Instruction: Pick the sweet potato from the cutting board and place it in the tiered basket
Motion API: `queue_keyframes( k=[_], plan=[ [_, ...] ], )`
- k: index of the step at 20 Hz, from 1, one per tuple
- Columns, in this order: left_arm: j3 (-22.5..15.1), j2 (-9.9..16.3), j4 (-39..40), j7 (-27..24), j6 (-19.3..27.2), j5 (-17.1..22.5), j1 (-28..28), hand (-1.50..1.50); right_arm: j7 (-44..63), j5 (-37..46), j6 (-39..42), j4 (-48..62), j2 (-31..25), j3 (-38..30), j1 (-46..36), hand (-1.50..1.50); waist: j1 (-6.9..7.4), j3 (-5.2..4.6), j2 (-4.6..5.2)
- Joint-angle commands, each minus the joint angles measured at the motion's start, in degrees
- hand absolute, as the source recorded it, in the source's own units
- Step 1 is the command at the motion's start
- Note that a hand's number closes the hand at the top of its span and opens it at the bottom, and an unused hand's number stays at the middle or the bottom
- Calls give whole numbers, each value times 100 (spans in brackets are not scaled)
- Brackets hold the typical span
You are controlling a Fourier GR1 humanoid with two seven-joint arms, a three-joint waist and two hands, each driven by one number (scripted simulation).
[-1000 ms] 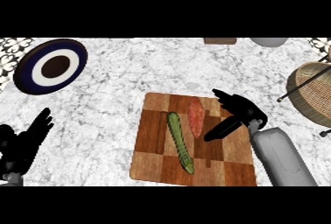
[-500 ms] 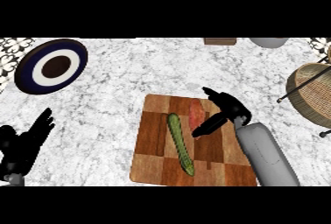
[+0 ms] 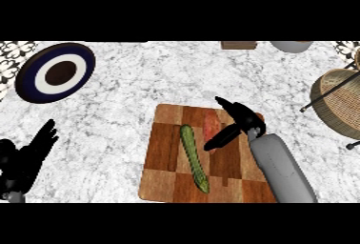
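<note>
head view: reddish-orange sweet potato point(image 3: 212, 124) lies on the checkered wooden cutting board point(image 3: 163, 164), just beside a long green cucumber point(image 3: 194, 157) | right hand point(image 3: 237, 122) hovers over the potato, fingers spread, nothing held | left hand point(image 3: 25, 158) rests open at lower left | woven tiered basket point(image 3: 339, 103) at right edge | navy-and-white round plate point(image 3: 55, 72) upper left

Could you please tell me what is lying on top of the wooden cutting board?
A long green cucumber and a reddish sweet potato lie on it; the black right hand covers the potato's right side.
</note>
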Motion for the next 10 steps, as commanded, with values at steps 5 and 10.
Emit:
queue_keyframes(
  k=[5,10],
  plan=[
    [86,-20,167,-265,-117,-67,118,0,-1036,184,-666,190,293,483,257,150,28,43,60],
    [38,-186,-261,333,108,-122,-141,0,-691,293,-808,-210,254,48,192,150,-7,43,52]
  ],
)
